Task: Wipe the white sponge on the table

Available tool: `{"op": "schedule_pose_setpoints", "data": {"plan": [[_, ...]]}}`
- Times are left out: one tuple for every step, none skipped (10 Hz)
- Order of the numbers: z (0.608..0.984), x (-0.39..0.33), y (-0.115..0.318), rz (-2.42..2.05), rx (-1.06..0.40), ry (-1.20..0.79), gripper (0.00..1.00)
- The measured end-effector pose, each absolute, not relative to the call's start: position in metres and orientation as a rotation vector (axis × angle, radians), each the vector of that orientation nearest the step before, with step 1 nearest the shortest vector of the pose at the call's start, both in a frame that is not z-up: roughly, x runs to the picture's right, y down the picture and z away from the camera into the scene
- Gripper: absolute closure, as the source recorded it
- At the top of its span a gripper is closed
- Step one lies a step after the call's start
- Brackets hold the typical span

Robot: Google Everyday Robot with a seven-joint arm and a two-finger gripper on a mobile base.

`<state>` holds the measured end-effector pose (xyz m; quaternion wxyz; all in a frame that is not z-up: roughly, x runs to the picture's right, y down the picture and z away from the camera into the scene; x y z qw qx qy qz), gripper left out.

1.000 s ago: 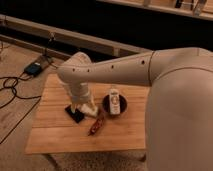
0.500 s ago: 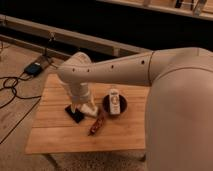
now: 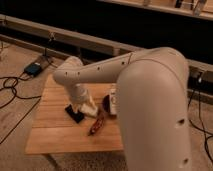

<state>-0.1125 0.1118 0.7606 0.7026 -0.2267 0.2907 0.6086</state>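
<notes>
Having moved lower over the last second, the end effector [image 3: 83, 104] hangs at the white sponge [image 3: 90, 110] mid-surface [image 3: 55, 131], part open and still moving.

Smooth, matt white plastic arm [image 3: 150, 95]; its gripper [image 3: 85, 106] sits low over the light-brown, matt wooden plank table [image 3: 50, 131].

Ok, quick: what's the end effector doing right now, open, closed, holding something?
End effector: low over the table, right beside the black slab; part open; whether it is holding something cannot be told.
</notes>
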Motion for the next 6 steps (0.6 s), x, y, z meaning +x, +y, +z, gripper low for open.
{"op": "schedule_pose_setpoints", "data": {"plan": [[0.773, -0.115, 0.112, 1.347, -0.497, 0.660, 0.35], [0.786, -0.119, 0.112, 1.338, -0.489, 0.672, 0.35], [0.795, -0.122, 0.112, 1.332, -0.484, 0.678, 0.35], [0.804, -0.123, 0.110, 1.341, -0.490, 0.682, 0.35], [0.814, -0.121, 0.107, 1.352, -0.490, 0.684, 0.35], [0.824, -0.118, 0.104, 1.368, -0.494, 0.687, 0.35]]}}
